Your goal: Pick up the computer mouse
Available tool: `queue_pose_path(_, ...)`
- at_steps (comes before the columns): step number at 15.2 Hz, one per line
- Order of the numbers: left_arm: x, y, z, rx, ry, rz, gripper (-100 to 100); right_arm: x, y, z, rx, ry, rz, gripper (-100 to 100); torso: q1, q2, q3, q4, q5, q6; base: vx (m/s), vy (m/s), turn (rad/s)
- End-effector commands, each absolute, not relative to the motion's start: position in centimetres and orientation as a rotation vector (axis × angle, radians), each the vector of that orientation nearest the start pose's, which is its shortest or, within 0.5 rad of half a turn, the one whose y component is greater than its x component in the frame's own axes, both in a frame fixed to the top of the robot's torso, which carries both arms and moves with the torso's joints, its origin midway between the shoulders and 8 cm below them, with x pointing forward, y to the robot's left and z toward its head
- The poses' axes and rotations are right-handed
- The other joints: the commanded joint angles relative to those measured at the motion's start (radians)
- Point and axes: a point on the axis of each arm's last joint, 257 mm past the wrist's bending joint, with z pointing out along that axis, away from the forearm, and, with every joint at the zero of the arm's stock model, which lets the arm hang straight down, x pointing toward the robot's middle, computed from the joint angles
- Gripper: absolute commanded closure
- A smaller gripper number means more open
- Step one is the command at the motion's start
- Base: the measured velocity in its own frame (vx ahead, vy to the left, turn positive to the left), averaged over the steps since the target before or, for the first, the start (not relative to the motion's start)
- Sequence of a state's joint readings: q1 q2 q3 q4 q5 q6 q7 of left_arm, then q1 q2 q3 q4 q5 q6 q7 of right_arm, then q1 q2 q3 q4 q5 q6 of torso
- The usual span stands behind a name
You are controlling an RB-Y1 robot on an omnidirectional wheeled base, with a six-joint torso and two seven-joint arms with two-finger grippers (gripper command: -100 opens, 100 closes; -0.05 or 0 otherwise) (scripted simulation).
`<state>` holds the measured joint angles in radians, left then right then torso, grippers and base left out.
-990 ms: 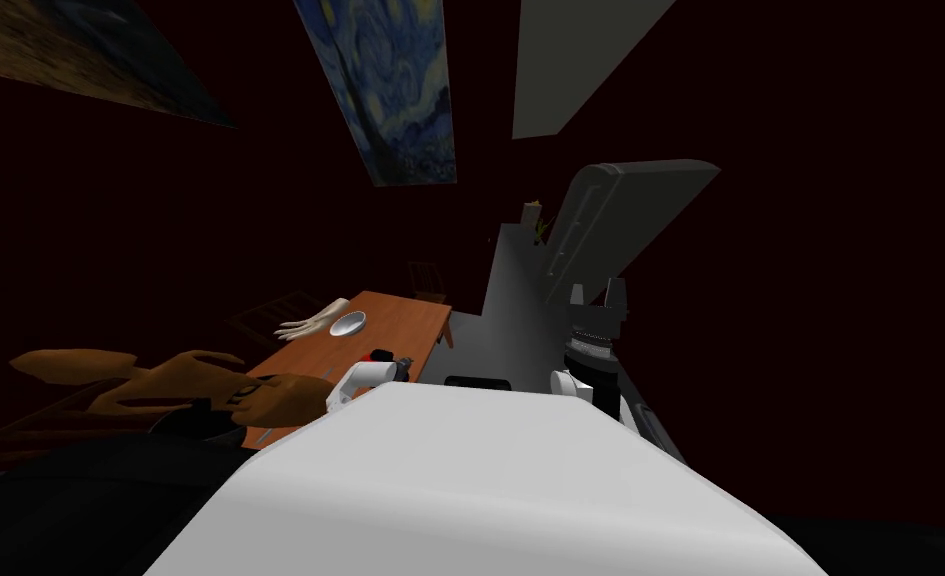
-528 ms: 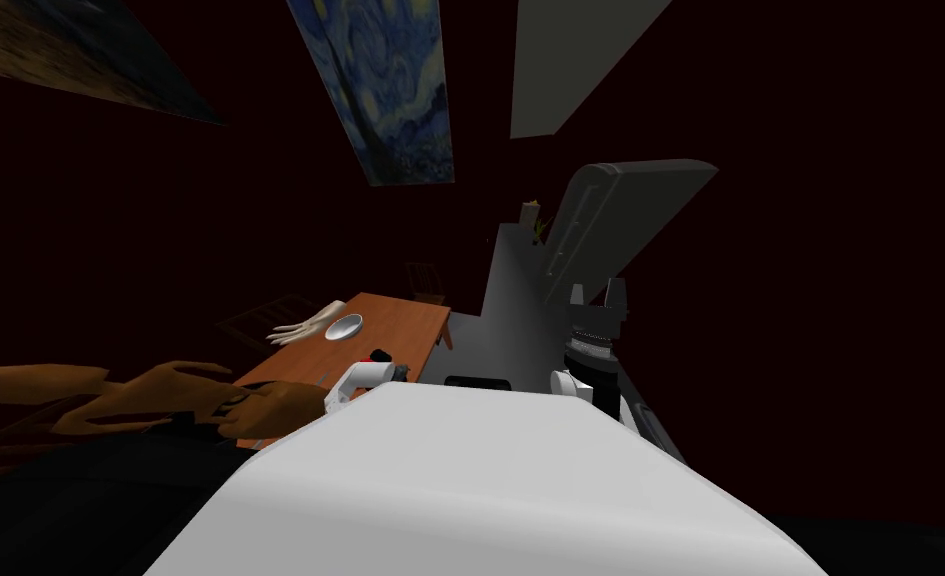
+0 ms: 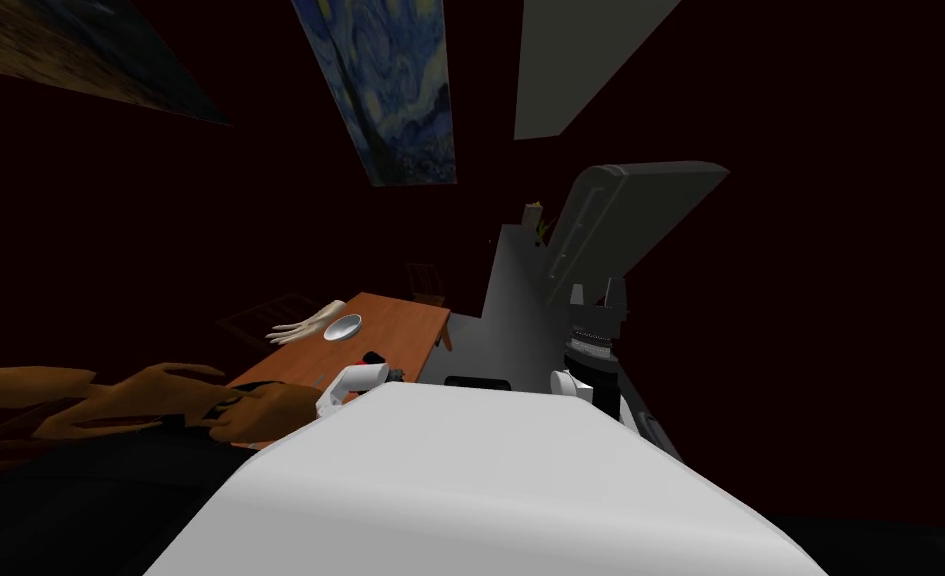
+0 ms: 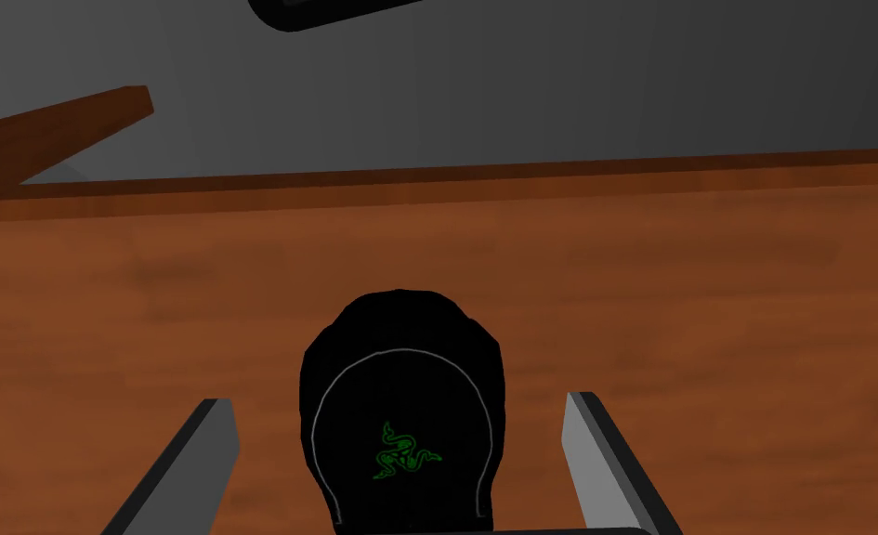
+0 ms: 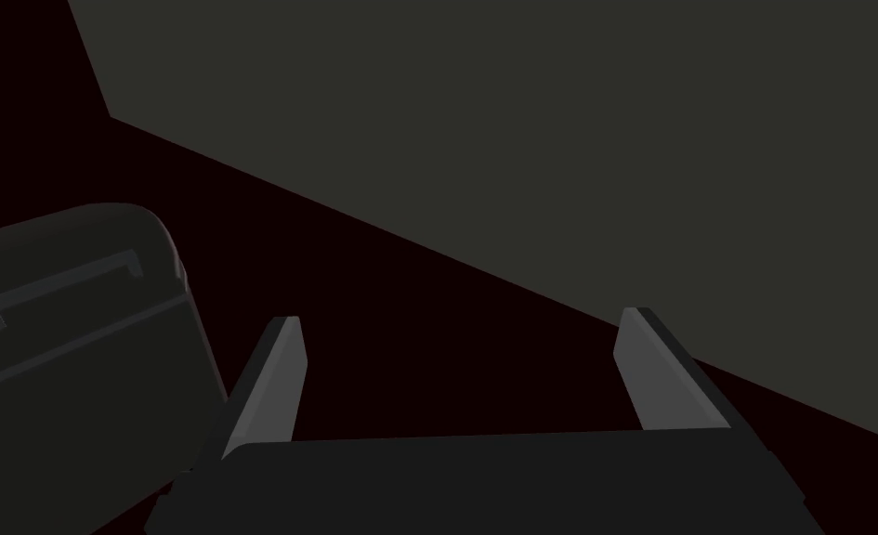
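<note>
Mouse [image 4: 399, 358]: black, green emblem on its back, lying flat on the brown counter [image 4: 725, 306], not far from the counter edge that borders the grey floor.
Left pincer [image 4: 399, 401]: spread wide and straddling the mouse, one blade on each side.
Gaps: a strip of bare counter between each blade and the mouse's flank, so no contact yet, nothing gripped.
Left fingertips [image 4: 216, 418]: reaching about midway along the mouse, with the emblem end nearest the pincer's dark body and the far end poking out past the tips.
Left arm: stretched forward and low, white wrist [image 3: 352, 381] bent down over the near end of the counter, hand tilted down onto the mouse.
Right arm: held up off to the side, well apart from the mouse and off the counter.
Right pincer [image 3: 597, 293]: blades pointing up, set wide, nothing between them.
Bowl [image 3: 343, 326]: pale, on the counter, beyond the mouse and well apart from it.
Dark rounded object [image 4: 334, 7]: on the grey floor past the counter's edge, straight beyond the mouse; cannot tell what it is.
</note>
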<state>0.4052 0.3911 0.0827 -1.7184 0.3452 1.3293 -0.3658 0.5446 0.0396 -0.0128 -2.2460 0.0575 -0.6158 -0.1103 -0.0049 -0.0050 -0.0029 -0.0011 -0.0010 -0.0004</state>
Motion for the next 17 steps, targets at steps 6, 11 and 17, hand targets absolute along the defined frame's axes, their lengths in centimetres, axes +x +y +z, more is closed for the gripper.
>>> queue_pose_path(6,15.3,41.8,-50.8,-1.862,2.444,0.082,-100,32.7,-28.2,1.7,0.651,0.56,1.351,0,0.001,0.001,0.0,0.0,0.0,0.0,0.062,-0.05,0.063)
queue_pose_path(11,14.1,43.5,-51.3,-1.852,2.45,0.078,-100,32.7,-28.2,1.7,0.651,0.56,1.351,0,0.001,0.001,0.001,0.0,0.0,0.0,0.053,-0.049,0.057)
queue_pose_path(17,12.7,45.0,-51.8,-1.818,2.473,0.077,-100,32.7,-28.2,1.7,0.651,0.56,1.351,0,0.002,0.001,0.0,0.0,0.0,0.0,0.058,-0.047,0.064)
